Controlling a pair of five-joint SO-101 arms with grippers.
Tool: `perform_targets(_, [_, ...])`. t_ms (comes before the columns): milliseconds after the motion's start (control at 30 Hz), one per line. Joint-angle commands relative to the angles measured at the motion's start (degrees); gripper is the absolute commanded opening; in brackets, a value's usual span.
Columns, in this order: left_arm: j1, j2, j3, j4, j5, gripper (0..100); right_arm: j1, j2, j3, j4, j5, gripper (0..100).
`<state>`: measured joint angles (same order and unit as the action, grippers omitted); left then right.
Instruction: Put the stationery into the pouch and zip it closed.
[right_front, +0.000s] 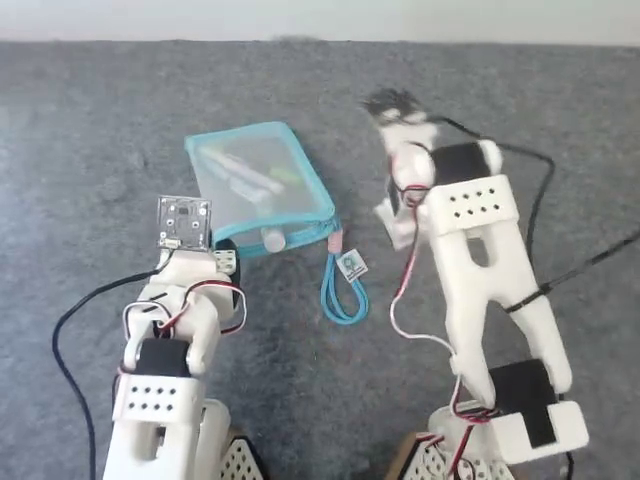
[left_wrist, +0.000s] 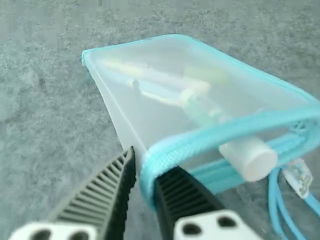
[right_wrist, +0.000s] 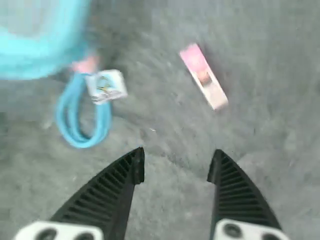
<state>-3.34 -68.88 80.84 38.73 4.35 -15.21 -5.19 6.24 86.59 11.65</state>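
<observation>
The translucent pouch (right_front: 258, 188) with teal trim lies left of centre, holding pens and other stationery. A white cylinder (left_wrist: 248, 157) sticks out of its open zipper end. My left gripper (left_wrist: 145, 167) is shut on the teal zipper edge (left_wrist: 165, 155) at the pouch's near corner; from above, the left gripper (right_front: 226, 257) sits at that corner. My right gripper (right_wrist: 175, 162) hangs open over bare carpet. A pink and white eraser-like piece (right_wrist: 204, 76) lies ahead of it, apart from the fingers. The right arm (right_front: 470, 215) stands to the right of the pouch.
A teal cord loop (right_front: 344, 292) with a small tag (right_front: 351, 266) trails from the pouch's zipper end onto the grey carpet (right_front: 520, 90). Cables (right_front: 545, 190) run beside the right arm. Open carpet lies at the back and far left.
</observation>
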Motion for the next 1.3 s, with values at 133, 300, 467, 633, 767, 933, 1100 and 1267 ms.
perform_targets(133, [0.5,-14.3,-1.5,8.6,-0.1,1,1.2,6.1,5.1,-13.2,-1.1,20.1])
perform_targets(300, [0.6,-18.2,1.0,7.5,-0.4,1,-0.4,14.7,-0.4,-15.3,6.0,21.3])
perform_targets(467, [0.6,-18.3,1.1,7.4,-0.4,1,-0.1,24.7,-7.5,-16.7,8.3,21.3])
perform_targets(633, [0.6,-18.4,1.3,7.3,-0.4,1,0.0,32.3,-10.6,-18.9,8.3,21.0])
perform_targets(767, [0.6,-18.3,1.4,7.3,-0.4,1,2.1,32.8,-12.7,-18.2,8.4,21.0])
perform_targets(933, [0.6,-18.3,1.4,7.3,-0.4,1,5.0,27.8,-13.0,-12.1,11.7,21.3])
perform_targets(1100, [0.7,-18.3,1.5,7.3,-0.4,1,5.7,24.0,-12.9,-11.7,13.1,21.3])
perform_targets(1267, [0.7,-18.3,1.5,7.3,-0.4,1,6.2,26.5,-13.0,-12.8,14.9,21.3])
